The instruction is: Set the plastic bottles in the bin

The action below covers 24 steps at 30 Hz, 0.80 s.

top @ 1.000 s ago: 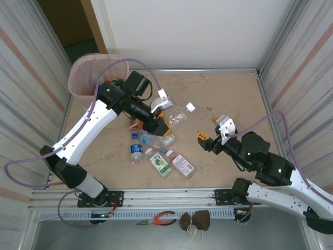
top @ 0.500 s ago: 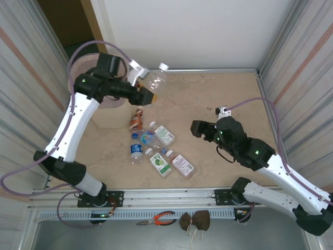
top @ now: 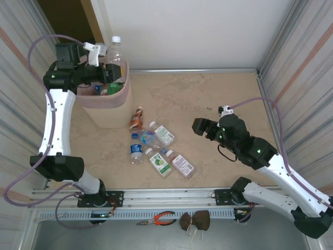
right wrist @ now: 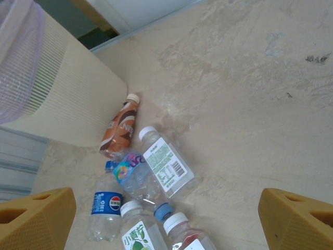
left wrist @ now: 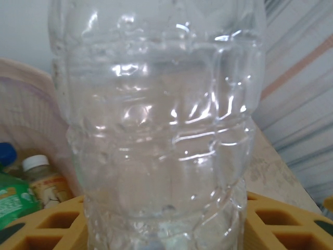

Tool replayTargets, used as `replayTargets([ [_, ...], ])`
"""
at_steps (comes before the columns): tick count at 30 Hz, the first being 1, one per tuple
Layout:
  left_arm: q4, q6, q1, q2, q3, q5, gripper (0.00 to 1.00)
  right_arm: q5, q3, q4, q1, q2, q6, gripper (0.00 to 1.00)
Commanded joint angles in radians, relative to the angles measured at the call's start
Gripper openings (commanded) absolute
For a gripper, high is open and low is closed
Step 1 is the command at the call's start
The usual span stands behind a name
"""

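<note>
My left gripper (top: 105,61) is shut on a clear white-capped plastic bottle (top: 115,51), holding it upright over the pink mesh bin (top: 106,107). In the left wrist view that bottle (left wrist: 156,120) stands between my orange fingers (left wrist: 283,219), and the bin's rim (left wrist: 26,104) with a green bottle (left wrist: 13,203) inside lies behind. Several bottles lie on the table: a brown one (top: 136,119), a white-labelled one (right wrist: 164,161), a Pepsi one (right wrist: 106,205), a green-labelled one (top: 158,160). My right gripper (top: 200,127) hangs open to their right, holding nothing.
Corrugated walls close in the left and right sides, and a white wall stands at the back. A metal rail runs along the near edge, with pliers (top: 158,219) and a brown object (top: 195,220) below it. Bare tabletop (top: 218,94) stretches behind my right gripper.
My left arm has carried the clear bottle from the middle of the table up and left to above the bin. My right gripper turned and opened wider.
</note>
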Motion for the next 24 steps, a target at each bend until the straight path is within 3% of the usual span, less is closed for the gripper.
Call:
replayTargets([
  [1,0.002,-0.024,0.034,0.042,0.042,0.006,0.50,-0.015,0.042,-0.012,-0.010,0.009,0.021,0.90],
  [12,-0.075,0.031,0.075,0.130,-0.029,-0.025,0.49,-0.026,0.045,-0.029,-0.013,0.003,0.021,0.90],
  [24,-0.116,0.073,0.072,0.233,-0.114,0.050,0.49,-0.038,0.044,-0.026,-0.015,0.014,0.018,0.91],
])
